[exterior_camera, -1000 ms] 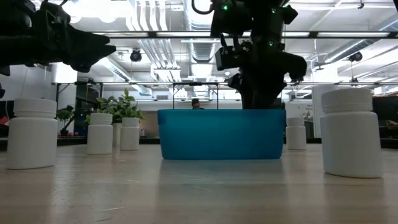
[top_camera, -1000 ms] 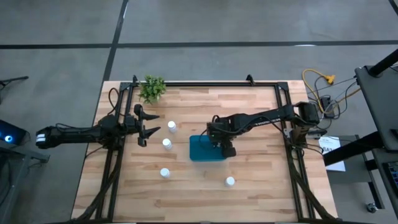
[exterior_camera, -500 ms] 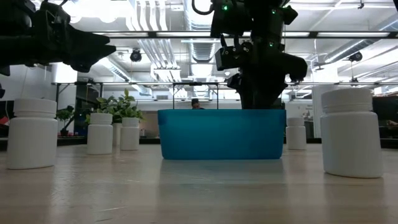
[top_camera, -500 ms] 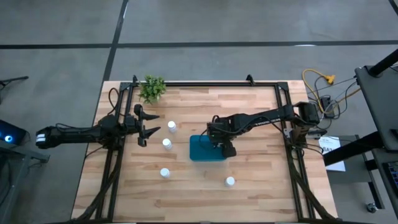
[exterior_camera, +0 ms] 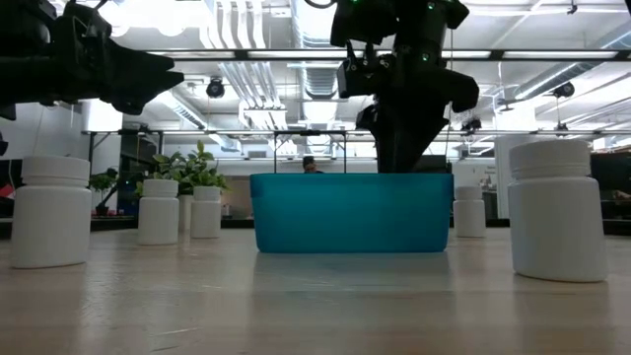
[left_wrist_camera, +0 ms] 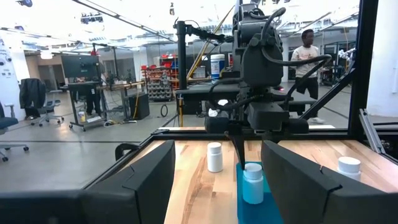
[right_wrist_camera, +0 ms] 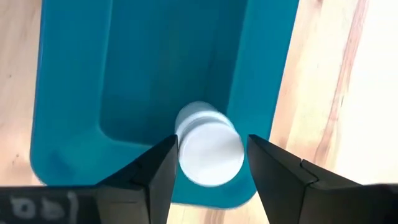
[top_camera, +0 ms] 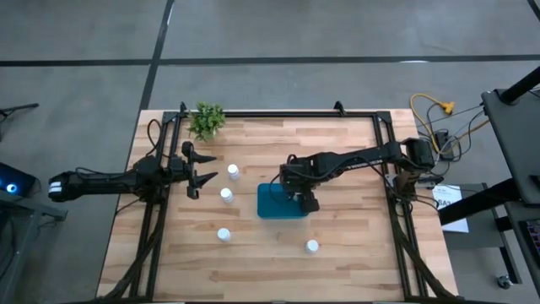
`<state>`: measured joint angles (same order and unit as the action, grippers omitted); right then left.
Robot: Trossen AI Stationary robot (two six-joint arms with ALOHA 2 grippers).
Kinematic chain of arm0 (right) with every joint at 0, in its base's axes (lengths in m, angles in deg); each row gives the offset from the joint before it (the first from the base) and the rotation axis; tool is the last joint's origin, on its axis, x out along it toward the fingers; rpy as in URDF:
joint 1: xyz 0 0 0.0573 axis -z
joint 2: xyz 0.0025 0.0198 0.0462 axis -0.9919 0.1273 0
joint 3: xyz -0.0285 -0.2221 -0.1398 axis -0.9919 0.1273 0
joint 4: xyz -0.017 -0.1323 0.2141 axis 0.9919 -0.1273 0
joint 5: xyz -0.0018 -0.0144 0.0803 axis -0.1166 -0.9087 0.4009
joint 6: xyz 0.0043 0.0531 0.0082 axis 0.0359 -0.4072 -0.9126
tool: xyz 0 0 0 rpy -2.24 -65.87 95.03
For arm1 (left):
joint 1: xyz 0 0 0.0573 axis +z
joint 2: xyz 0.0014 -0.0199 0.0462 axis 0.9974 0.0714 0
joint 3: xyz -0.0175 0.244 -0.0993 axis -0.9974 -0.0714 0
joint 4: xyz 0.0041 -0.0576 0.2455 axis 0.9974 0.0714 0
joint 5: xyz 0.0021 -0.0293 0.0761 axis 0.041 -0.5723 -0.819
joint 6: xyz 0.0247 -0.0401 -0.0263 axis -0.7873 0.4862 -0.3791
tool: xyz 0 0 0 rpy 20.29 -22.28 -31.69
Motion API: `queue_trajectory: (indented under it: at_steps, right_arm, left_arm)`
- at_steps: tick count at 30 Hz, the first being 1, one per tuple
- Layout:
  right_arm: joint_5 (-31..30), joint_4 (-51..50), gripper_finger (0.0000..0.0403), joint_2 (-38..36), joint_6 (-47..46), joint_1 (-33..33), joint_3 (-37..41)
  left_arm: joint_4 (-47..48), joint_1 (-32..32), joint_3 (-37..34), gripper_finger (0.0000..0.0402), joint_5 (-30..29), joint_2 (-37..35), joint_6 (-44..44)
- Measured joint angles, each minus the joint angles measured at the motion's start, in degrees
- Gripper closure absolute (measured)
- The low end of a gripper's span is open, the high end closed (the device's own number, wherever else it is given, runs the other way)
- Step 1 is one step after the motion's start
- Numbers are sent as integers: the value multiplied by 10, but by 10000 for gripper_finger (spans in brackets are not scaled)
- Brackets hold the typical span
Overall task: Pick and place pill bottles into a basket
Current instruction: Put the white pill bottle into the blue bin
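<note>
Wooden slatted table with a black frame, seen from above. Near mid-frame, slightly right of centre: small teal-blue rectangular plastic basket with rounded corners. Directly over its right end, the right gripper, arm stretching in from the frame's right edge. In the right wrist view, one small white cylindrical pill bottle with a round white cap, upright inside the basket against one end wall, right beneath that gripper; gripped or let go, impossible to tell.

At left of the overhead frame, the left gripper, held above the table's left edge, spread wide with nothing between its fingers, well apart from the basket.

Five more white pill bottles standing loose on the wood: one just right of the left gripper, one below it and near the basket's left side, one lower left of the basket, one lower right of it, one behind its right end, hidden from above by the right arm.

Small green potted plant at the table's upper left corner.
</note>
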<state>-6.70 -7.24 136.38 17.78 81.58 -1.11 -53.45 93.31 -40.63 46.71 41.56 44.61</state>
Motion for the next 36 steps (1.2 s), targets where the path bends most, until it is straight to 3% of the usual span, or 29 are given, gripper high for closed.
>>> queue_trajectory:
  at_steps: [20,36]
  right_arm:
    - [0,-90,213,-5,-82,0,-103]
    - [-48,-152,213,-91,-177,22,-100]
  left_arm:
    - [0,0,0,180,0,0,0]
    - [0,0,0,180,0,1,0]
